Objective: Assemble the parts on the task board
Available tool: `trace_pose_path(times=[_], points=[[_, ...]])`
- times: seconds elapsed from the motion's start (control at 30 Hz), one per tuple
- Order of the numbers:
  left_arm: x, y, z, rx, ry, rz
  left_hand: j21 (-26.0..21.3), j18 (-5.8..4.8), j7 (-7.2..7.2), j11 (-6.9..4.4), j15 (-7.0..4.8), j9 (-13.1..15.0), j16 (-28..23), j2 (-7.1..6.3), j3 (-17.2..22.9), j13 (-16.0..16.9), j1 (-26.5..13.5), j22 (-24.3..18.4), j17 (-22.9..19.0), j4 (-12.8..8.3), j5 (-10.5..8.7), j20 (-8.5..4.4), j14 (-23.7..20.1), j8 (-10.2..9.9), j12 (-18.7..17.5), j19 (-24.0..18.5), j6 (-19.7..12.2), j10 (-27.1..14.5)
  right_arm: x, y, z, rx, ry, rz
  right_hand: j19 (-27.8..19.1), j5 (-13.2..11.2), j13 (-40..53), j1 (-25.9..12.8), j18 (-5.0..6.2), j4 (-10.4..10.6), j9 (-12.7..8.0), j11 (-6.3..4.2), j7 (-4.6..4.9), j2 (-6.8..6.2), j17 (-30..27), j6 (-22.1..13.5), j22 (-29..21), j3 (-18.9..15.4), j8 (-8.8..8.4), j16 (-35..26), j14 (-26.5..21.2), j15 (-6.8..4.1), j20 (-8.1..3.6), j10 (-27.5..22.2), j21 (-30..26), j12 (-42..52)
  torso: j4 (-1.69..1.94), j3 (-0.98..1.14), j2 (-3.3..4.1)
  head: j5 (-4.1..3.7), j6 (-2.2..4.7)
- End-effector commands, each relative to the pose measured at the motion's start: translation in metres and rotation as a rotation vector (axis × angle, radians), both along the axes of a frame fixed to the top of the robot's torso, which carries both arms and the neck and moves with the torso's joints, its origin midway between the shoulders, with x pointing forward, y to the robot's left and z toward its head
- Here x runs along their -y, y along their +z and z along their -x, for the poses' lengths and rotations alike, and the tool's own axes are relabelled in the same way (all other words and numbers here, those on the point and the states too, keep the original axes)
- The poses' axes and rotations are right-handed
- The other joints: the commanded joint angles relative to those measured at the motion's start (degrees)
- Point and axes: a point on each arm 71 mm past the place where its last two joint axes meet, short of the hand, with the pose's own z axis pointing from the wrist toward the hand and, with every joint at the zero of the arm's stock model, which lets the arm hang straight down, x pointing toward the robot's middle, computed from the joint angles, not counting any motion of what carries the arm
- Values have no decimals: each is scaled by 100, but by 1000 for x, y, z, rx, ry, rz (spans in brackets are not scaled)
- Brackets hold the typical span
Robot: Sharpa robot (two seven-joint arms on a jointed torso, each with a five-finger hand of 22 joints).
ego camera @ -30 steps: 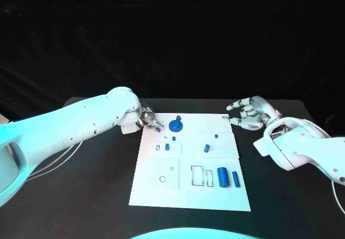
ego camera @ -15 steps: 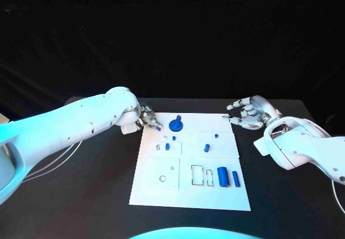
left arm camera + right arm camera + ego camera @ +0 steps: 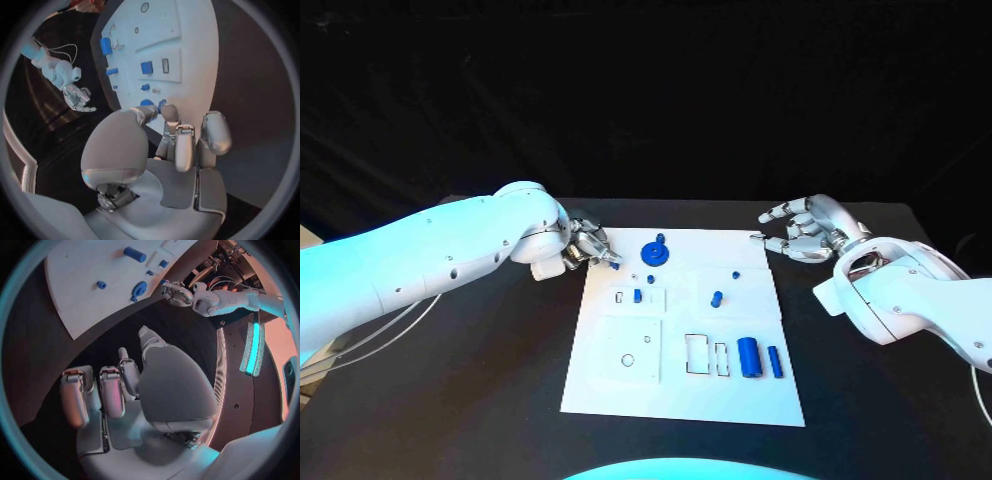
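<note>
Board [image 3: 733, 390]: white, mid-table; blue cylinders [image 3: 749, 356] at near right | round blue part [image 3: 655, 252] at far edge | Left hand [image 3: 589, 245]: far-left corner, fingertips pinch small blue piece [image 3: 613, 264] | Right hand [image 3: 802, 229]: off far-right corner, fingers curled, holding nothing.

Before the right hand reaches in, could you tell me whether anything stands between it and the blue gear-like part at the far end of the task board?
Nothing visible does. The right hand hovers off the task board, and only bare board separates it from the gear-like part. The left hand sits on that part's other side.
</note>
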Motion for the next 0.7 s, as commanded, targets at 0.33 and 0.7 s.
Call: trace_pose_path(times=[0.33, 0.7], points=[[1, -2, 37, 85, -69, 30, 122, 1, -60, -28, -44, -19, 74, -94, 1237, 153, -237, 181, 1237, -1156, 80, -28, 532, 14, 109, 134, 144, 172, 0, -1, 3, -4, 14, 5, 553, 18, 306, -29, -58, 6, -11, -26, -11, 15, 1097, -30, 1467, 26, 39, -25, 491, -25, -25, 22, -5, -4, 14, -10, -2, 37, -28], [6, -9, 50, 119, -103, 8, 152, -10, -70, -39, -53, -29, 85, -124, 1315, 204, -294, 239, 1262, -1208, 103, -37, 539, 8, 140, 169, 187, 222, -1, -2, 3, -8, 16, 5, 550, 24, 305, -28, -56, 5, -13, -27, -11, 14, 1092, -30, 1465, 29, 44, -29, 490, -25, -25, 23, -11, -4, -5, -11, 6, 91, -38]])
